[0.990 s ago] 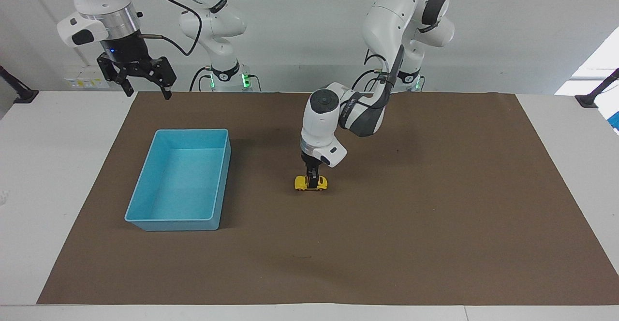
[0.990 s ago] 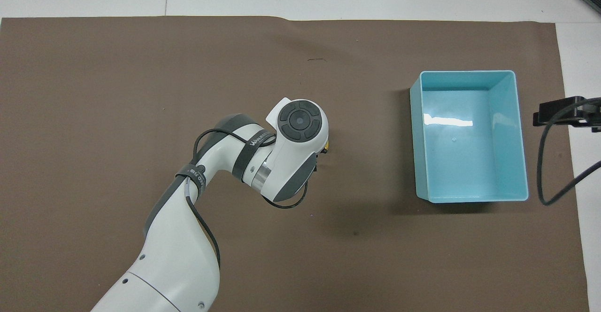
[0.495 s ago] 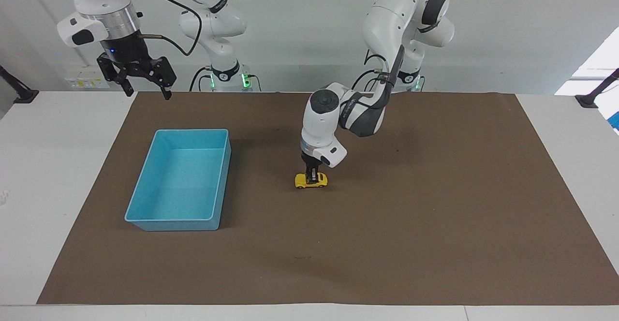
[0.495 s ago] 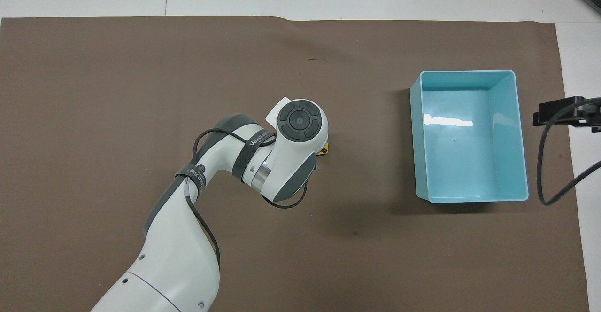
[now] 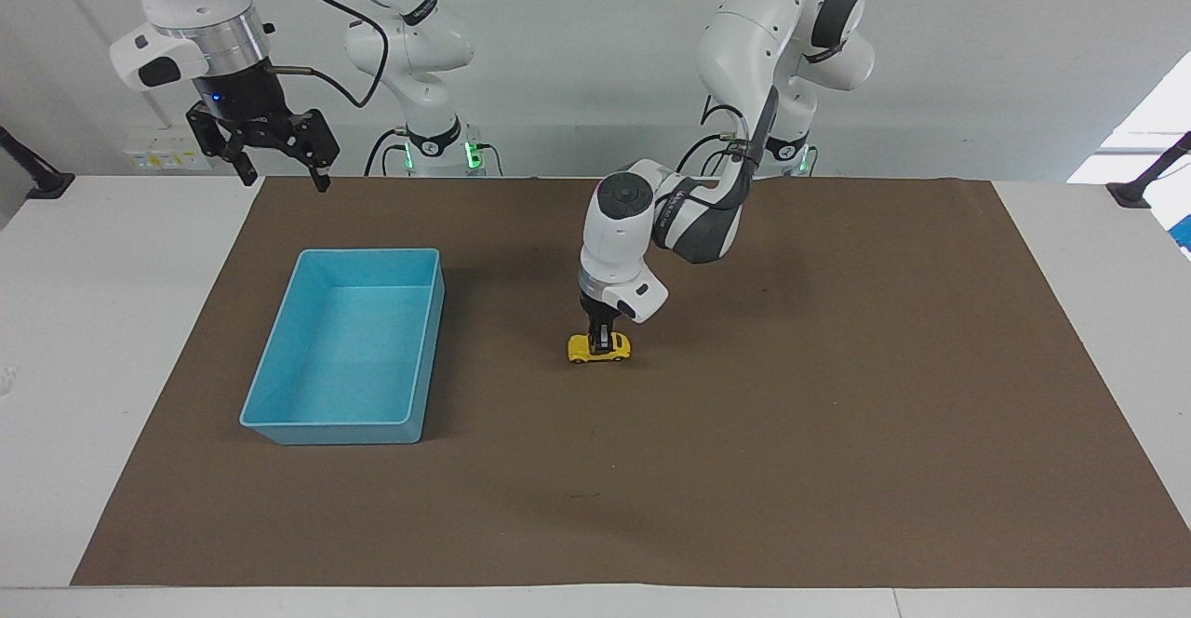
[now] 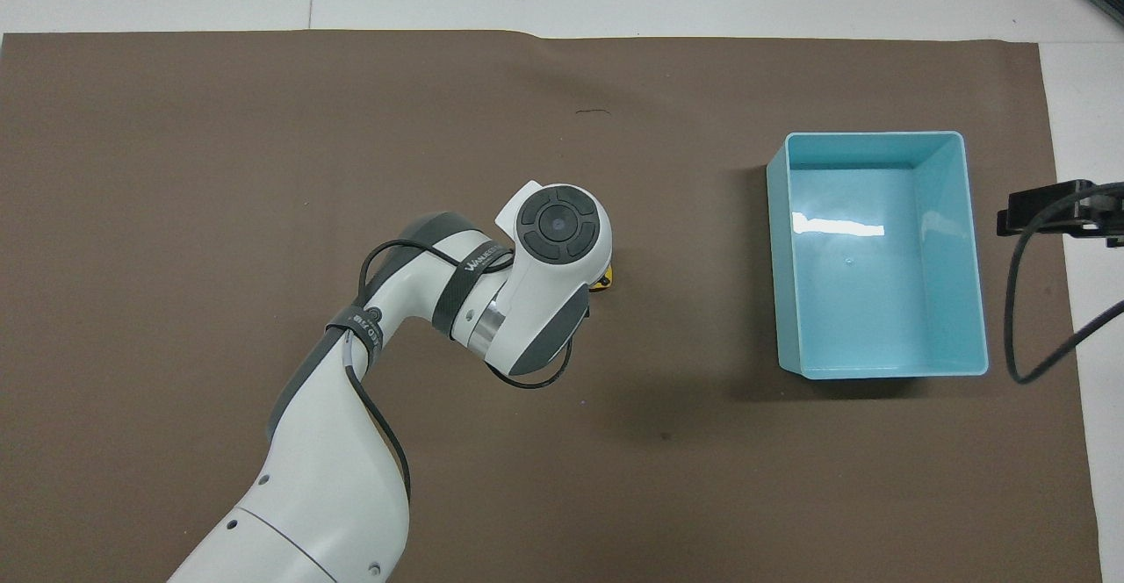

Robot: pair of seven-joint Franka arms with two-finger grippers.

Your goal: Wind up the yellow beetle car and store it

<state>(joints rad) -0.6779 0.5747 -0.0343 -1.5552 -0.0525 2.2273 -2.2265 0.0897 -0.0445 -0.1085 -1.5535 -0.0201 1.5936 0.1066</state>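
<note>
Now that your left gripper (image 5: pixel 603 340) has clamped onto the car (image 5: pixel 598 348), winding can begin; the bin (image 5: pixel 279 423) waits, right gripper (image 5: pixel 279 171) idle and open.

I see a blue bin (image 5: pixel 344 348) sitting open on the brown mat (image 5: pixel 837 432), which covers my white desk (image 5: pixel 84 339).

The left gripper (image 5: pixel 603 339) clamps the yellow beetle car (image 5: pixel 598 348) on the brown mat (image 5: pixel 837 413); the right gripper (image 5: pixel 279 167) waits, spread, off to the side of the blue bin (image 5: pixel 344 427).
</note>
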